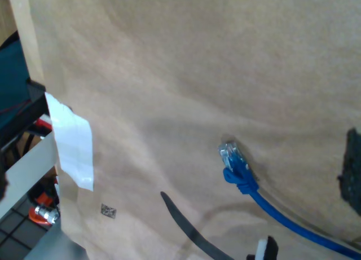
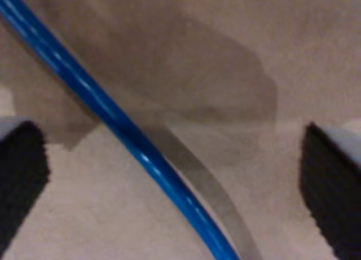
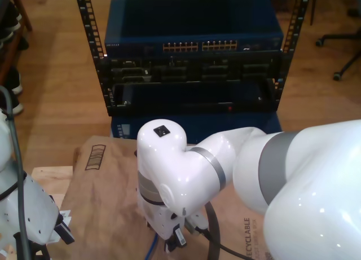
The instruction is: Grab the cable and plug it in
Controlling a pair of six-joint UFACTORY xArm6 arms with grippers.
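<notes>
The bright-blue cable (image 1: 265, 201) lies on brown paper (image 1: 197, 74), and its translucent blue plug (image 1: 230, 154) rests free at the end. In the second wrist view the cable (image 2: 113, 116) runs diagonally between the two black fingers (image 2: 20, 181) of my second gripper (image 2: 175, 181), which is open and low over the paper, touching neither side of the cable. In the exterior view my second gripper (image 3: 172, 238) hangs under the big white arm in the middle, with a short piece of cable (image 3: 151, 250) beside it. I can make out my first gripper's fingers.
A rack with a blue network switch (image 3: 194, 45) and its row of ports stands behind the paper-covered table (image 3: 107, 175). Another white arm (image 3: 28, 226) is at the exterior view's lower left. A black strap (image 1: 189, 229) and white tape (image 1: 70, 141) lie on the paper.
</notes>
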